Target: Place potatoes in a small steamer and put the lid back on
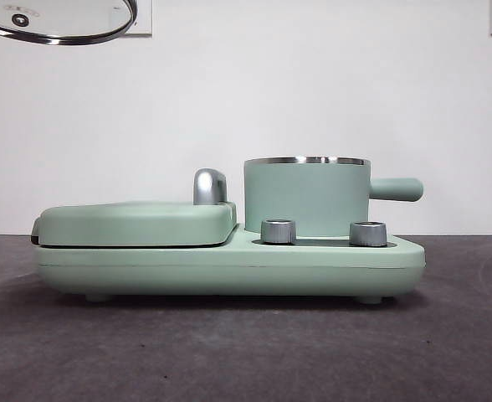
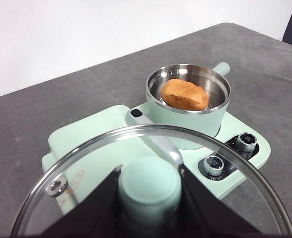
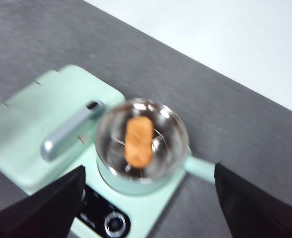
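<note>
Dark grey matte table (image 1: 246, 352), plain white wall (image 1: 313, 84) behind w/ two white outlet plates at top corners. Mint cooker base (image 1: 229, 268) sits on it, flat griddle cover (image 1: 137, 222) beside the steamer (image 1: 306, 197). Potato (image 2: 184, 94) lies inside the steamer, which is uncovered. Left gripper (image 2: 149, 191) clenched on the knob (image 2: 149, 186) of the glass lid (image 2: 81, 163), held in the air well above the griddle side. Right gripper (image 3: 146, 203) high over the steamer, jaws spread wide, holding nothing.
</note>
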